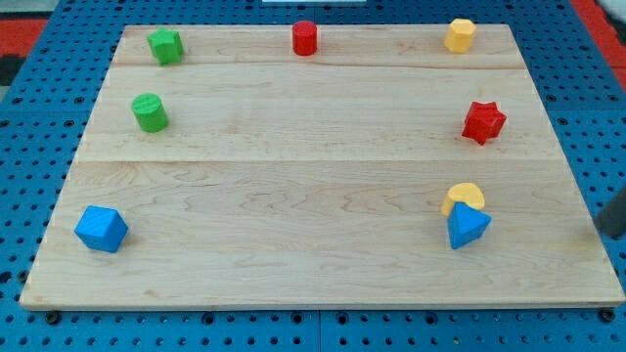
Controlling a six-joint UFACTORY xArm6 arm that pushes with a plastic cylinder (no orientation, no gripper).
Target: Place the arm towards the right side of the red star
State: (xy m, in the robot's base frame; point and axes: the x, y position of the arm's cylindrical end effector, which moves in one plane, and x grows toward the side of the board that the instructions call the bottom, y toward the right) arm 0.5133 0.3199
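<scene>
The red star point(483, 121) lies near the board's right edge, in the upper half of the view. My tip point(603, 232) shows as a dark rod end at the view's far right edge, just off the board's right side. It is below and to the right of the red star, well apart from it. It touches no block.
The wooden board point(313, 176) also holds a green star point(165, 45), a red cylinder point(305, 37), a yellow hexagon point(460, 34), a green cylinder point(150, 112) and a blue cube point(101, 228). A yellow half-round point(463, 198) touches a blue triangle point(468, 227).
</scene>
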